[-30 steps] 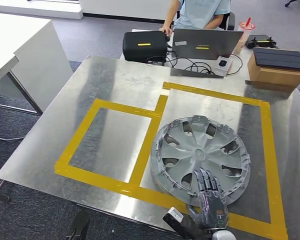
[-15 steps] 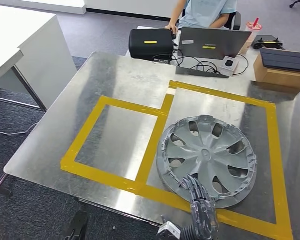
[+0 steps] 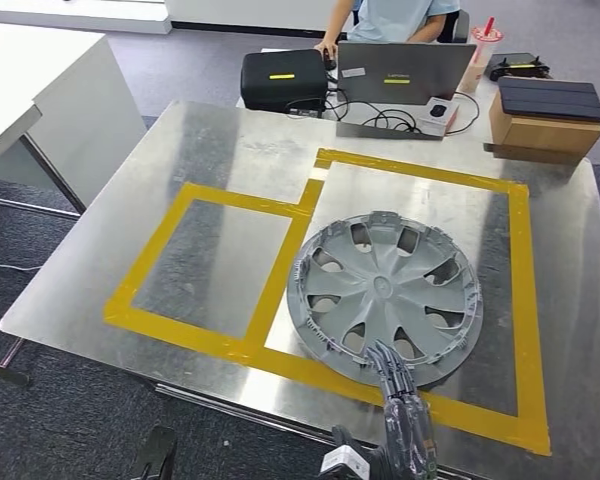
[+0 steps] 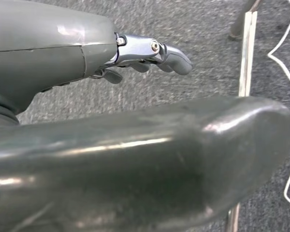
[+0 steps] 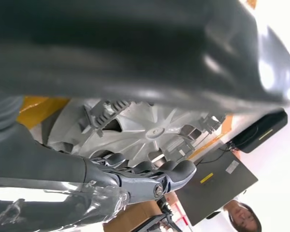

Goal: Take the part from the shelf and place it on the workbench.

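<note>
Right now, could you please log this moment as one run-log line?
part: wheel cover flat on workbench inside larger yellow tape frame | right hand at its near rim | left hand holds nothing

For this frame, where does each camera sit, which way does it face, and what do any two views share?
Head view: high on the body, looking forward and down at the workbench and hubcap; right hand enters from below.
Left wrist view: behind the left hand, facing carpet.
Right wrist view: behind the right hand, facing across the hubcap toward the laptop.
Shared: head and right wrist views both show the hubcap and right hand.
</note>
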Motion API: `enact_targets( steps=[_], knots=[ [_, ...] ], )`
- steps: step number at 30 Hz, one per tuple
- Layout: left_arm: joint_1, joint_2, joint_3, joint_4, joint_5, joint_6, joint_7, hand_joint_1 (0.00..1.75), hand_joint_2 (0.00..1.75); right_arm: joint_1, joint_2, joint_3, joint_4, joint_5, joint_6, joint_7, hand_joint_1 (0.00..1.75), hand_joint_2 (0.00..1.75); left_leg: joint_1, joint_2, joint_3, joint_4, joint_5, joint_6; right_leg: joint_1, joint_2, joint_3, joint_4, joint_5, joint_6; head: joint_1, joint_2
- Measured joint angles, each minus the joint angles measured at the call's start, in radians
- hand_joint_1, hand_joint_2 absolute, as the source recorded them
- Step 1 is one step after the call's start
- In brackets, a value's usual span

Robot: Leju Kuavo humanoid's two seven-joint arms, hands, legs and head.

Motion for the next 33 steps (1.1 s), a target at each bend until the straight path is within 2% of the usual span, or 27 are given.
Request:
enact_targets(
  steps=[1,2,3,5,7,8,9,11,12,13,14,15,16,17,18,19,20,21,22,23,24,26,27,28,31,32,33],
  knots=[
    [0.000,0.000,0.002,0.000,0.002,0.001,0.000,0.00,0.00,0.000,0.000,0.001,-0.003,-0.013,-0.005,-0.011,0.00,0.00,-0.001,0.000,-0.015,0.060,-0.030,0.000,0.003,-0.001,-0.013,0.000,0.010,-0.001,-0.001,0.000],
    [0.001,0.000,0.005,0.000,0.004,0.003,-0.001,0.00,0.00,0.000,0.000,0.001,-0.006,-0.025,-0.008,-0.023,0.00,0.00,-0.001,0.000,-0.018,0.095,-0.040,0.002,0.005,-0.002,-0.026,0.001,0.020,-0.002,-0.001,0.000],
    [0.001,0.000,0.008,0.000,0.006,0.004,-0.001,0.00,0.00,0.002,0.000,0.001,-0.010,-0.033,-0.010,-0.038,0.00,0.00,-0.002,0.000,-0.003,0.096,-0.027,0.004,0.007,-0.002,-0.038,0.001,0.030,-0.002,-0.001,0.000],
    [0.001,0.000,0.014,0.000,0.012,0.007,-0.002,0.00,0.00,0.007,0.002,-0.001,-0.022,-0.045,-0.011,-0.073,0.00,0.00,-0.004,0.000,0.080,0.004,0.022,0.013,0.010,-0.001,-0.062,0.002,0.052,0.001,-0.001,0.000],
    [-0.003,-0.001,0.018,0.000,0.015,0.011,-0.005,0.00,0.00,0.018,0.009,-0.011,-0.035,-0.052,-0.012,-0.108,0.00,0.00,-0.007,-0.001,0.181,-0.136,0.031,0.020,0.013,-0.001,-0.080,0.003,0.072,0.010,-0.002,0.000],
    [-0.004,-0.002,0.019,0.000,0.016,0.013,-0.006,0.00,0.00,0.024,0.013,-0.018,-0.039,-0.054,-0.013,-0.122,0.00,0.00,-0.010,-0.001,0.208,-0.181,0.025,0.023,0.014,-0.002,-0.084,0.001,0.083,0.015,-0.002,0.000],
    [-0.004,-0.003,0.021,0.000,0.017,0.014,-0.006,0.00,0.00,0.030,0.017,-0.026,-0.042,-0.056,-0.014,-0.134,0.00,0.00,-0.014,-0.002,0.218,-0.204,0.022,0.028,0.012,-0.003,-0.086,-0.003,0.095,0.022,-0.002,0.000],
    [0.002,-0.003,0.025,0.000,0.019,0.017,-0.006,0.00,0.00,0.042,0.027,-0.043,-0.043,-0.059,-0.014,-0.154,0.00,0.00,-0.018,0.001,0.204,-0.210,0.041,0.042,0.007,-0.004,-0.090,-0.014,0.110,0.033,-0.002,0.000],
    [0.006,-0.003,0.027,0.000,0.019,0.019,-0.006,0.00,0.00,0.048,0.032,-0.051,-0.043,-0.060,-0.014,-0.161,0.00,0.00,-0.018,0.003,0.195,-0.212,0.053,0.051,0.004,-0.005,-0.098,-0.005,0.091,0.039,-0.002,0.000],
    [0.009,-0.003,0.029,0.000,0.019,0.020,-0.006,0.00,0.00,0.053,0.036,-0.059,-0.043,-0.058,-0.014,-0.166,0.00,0.00,-0.017,0.006,0.183,-0.213,0.066,0.058,0.003,-0.005,-0.109,0.024,0.052,0.043,0.000,0.000],
    [0.010,-0.003,0.031,0.000,0.018,0.021,-0.006,0.00,0.00,0.057,0.039,-0.065,-0.043,-0.055,-0.014,-0.170,0.00,0.00,-0.017,0.007,0.170,-0.213,0.078,0.063,0.002,-0.006,-0.124,0.075,-0.004,0.047,0.002,0.000],
    [0.010,-0.003,0.033,0.000,0.016,0.022,-0.006,0.00,0.00,0.059,0.042,-0.070,-0.043,-0.050,-0.014,-0.172,0.00,0.00,-0.017,0.008,0.156,-0.212,0.090,0.066,0.002,-0.007,-0.140,0.144,-0.059,0.050,0.004,0.000],
    [0.010,-0.004,0.034,0.000,0.015,0.023,-0.006,0.00,0.00,0.062,0.045,-0.075,-0.043,-0.045,-0.014,-0.173,0.00,0.00,-0.018,0.008,0.140,-0.211,0.102,0.067,0.003,-0.007,-0.150,0.214,-0.099,0.052,0.006,0.000],
    [0.011,-0.004,0.035,0.000,0.013,0.024,-0.006,0.00,0.00,0.064,0.048,-0.080,-0.043,-0.040,-0.014,-0.173,0.00,0.00,-0.019,0.008,0.124,-0.210,0.115,0.066,0.003,-0.007,-0.151,0.267,-0.114,0.053,0.006,0.000],
    [0.011,-0.004,0.036,0.000,0.012,0.025,-0.006,0.00,0.00,0.067,0.051,-0.085,-0.043,-0.034,-0.014,-0.171,0.00,0.00,-0.020,0.008,0.107,-0.209,0.127,0.065,0.004,-0.006,-0.136,0.289,-0.107,0.052,0.006,0.000],
    [0.011,-0.005,0.036,0.000,0.012,0.025,-0.006,0.00,0.00,0.069,0.053,-0.090,-0.043,-0.030,-0.014,-0.169,0.00,0.00,-0.020,0.007,0.092,-0.208,0.138,0.063,0.005,-0.006,-0.101,0.274,-0.084,0.050,0.006,0.000],
    [0.011,-0.005,0.037,0.000,0.011,0.025,-0.006,0.00,0.00,0.071,0.056,-0.095,-0.043,-0.024,-0.014,-0.165,0.00,0.00,-0.020,0.004,0.079,-0.207,0.149,0.060,0.005,-0.002,-0.049,0.223,-0.061,0.047,0.006,0.000],
    [0.010,-0.006,0.037,0.000,0.010,0.026,-0.006,0.00,0.00,0.072,0.059,-0.098,-0.043,-0.019,-0.014,-0.161,0.00,0.00,-0.020,-0.001,0.069,-0.206,0.159,0.056,0.006,0.010,0.015,0.148,-0.057,0.042,0.006,0.000],
    [0.009,-0.007,0.037,0.000,0.010,0.026,-0.006,0.00,0.00,0.074,0.061,-0.101,-0.042,-0.015,-0.014,-0.158,0.00,0.00,-0.021,-0.007,0.060,-0.205,0.169,0.051,0.005,0.023,0.076,0.066,-0.066,0.039,0.005,0.000],
    [0.007,-0.008,0.037,0.000,0.010,0.027,-0.006,0.00,0.00,0.075,0.064,-0.104,-0.041,-0.013,-0.014,-0.156,0.00,0.00,-0.020,-0.012,0.055,-0.204,0.179,0.045,0.007,0.033,0.117,0.004,-0.082,0.036,0.005,0.000],
    [0.005,-0.009,0.038,0.000,0.010,0.028,-0.006,0.00,0.00,0.076,0.067,-0.107,-0.040,-0.015,-0.014,-0.156,0.00,0.00,-0.019,-0.017,0.050,-0.205,0.190,0.039,0.009,0.038,0.137,-0.034,-0.098,0.032,0.004,0.000],
    [0.007,-0.010,0.039,0.000,0.011,0.030,-0.006,0.00,0.00,0.082,0.077,-0.118,-0.033,-0.032,-0.014,-0.170,0.00,0.00,-0.014,-0.027,0.045,-0.206,0.205,0.025,0.012,0.023,0.133,-0.048,-0.092,0.022,0.005,0.000],
    [0.009,-0.010,0.041,0.000,0.012,0.031,-0.006,0.00,0.00,0.086,0.084,-0.126,-0.027,-0.044,-0.014,-0.182,0.00,0.00,-0.013,-0.029,0.039,-0.199,0.194,0.020,0.011,0.015,0.127,-0.049,-0.084,0.014,0.005,0.000],
    [0.011,-0.010,0.042,0.000,0.014,0.032,-0.006,0.00,0.00,0.090,0.093,-0.136,-0.020,-0.057,-0.014,-0.197,0.00,0.00,-0.012,-0.027,0.029,-0.175,0.162,0.015,0.009,0.005,0.119,-0.052,-0.073,0.006,0.002,0.000],
    [0.013,-0.010,0.048,0.000,0.021,0.036,-0.006,0.00,0.00,0.098,0.124,-0.171,0.015,-0.077,-0.014,-0.236,0.00,0.00,-0.009,-0.015,-0.019,-0.004,0.011,0.001,0.008,-0.023,0.083,-0.051,-0.039,-0.005,-0.006,0.000],
    [0.013,-0.010,0.050,0.000,0.024,0.037,-0.006,0.00,0.00,0.100,0.135,-0.183,0.031,-0.078,-0.014,-0.248,0.00,0.00,-0.007,-0.014,-0.027,0.050,-0.007,-0.003,0.009,-0.034,0.070,-0.050,-0.027,-0.004,-0.007,0.000],
    [0.013,-0.010,0.054,0.000,0.027,0.038,-0.006,0.00,0.00,0.102,0.147,-0.197,0.048,-0.078,-0.014,-0.262,0.00,0.00,-0.006,-0.012,-0.023,0.080,0.000,-0.007,0.008,-0.045,0.056,-0.047,-0.016,-0.002,-0.007,0.000]
  ],
)
